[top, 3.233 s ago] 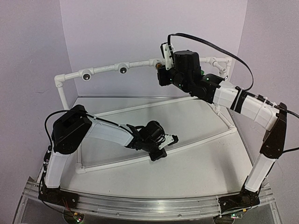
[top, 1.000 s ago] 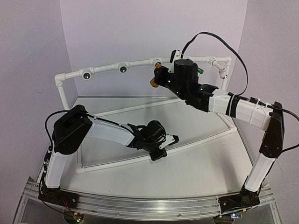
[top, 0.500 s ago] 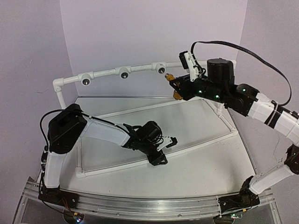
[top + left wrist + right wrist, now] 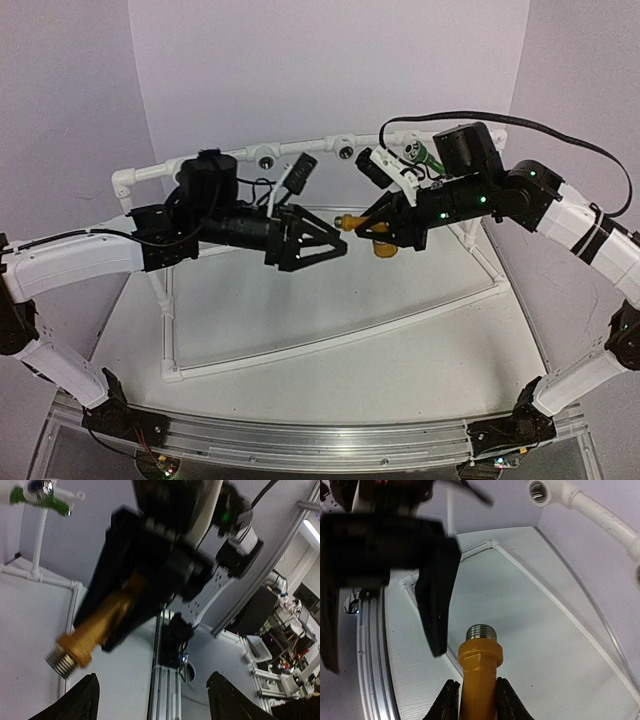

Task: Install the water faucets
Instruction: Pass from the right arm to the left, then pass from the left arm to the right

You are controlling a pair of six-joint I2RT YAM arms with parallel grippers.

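Black fingers of the right gripper (image 4: 472, 700) are clamped on the yellow-orange faucet (image 4: 480, 665), held in mid-air above the table (image 4: 400, 350) with its metal threaded end pointing left. Just beside that end, the left gripper (image 4: 325, 240) faces it with fingers spread wide apart and nothing between them. Farther back and to the right, the green faucet (image 4: 422, 153) sits at the top rail of the white pipe frame (image 4: 200, 158).

Pipe frame (image 4: 140, 175): white, stood on the table (image 4: 400, 370)
Sockets (image 4: 265, 157): two seen, dark, perhaps more hidden
Rail (image 4: 300, 445): fixed at near edge
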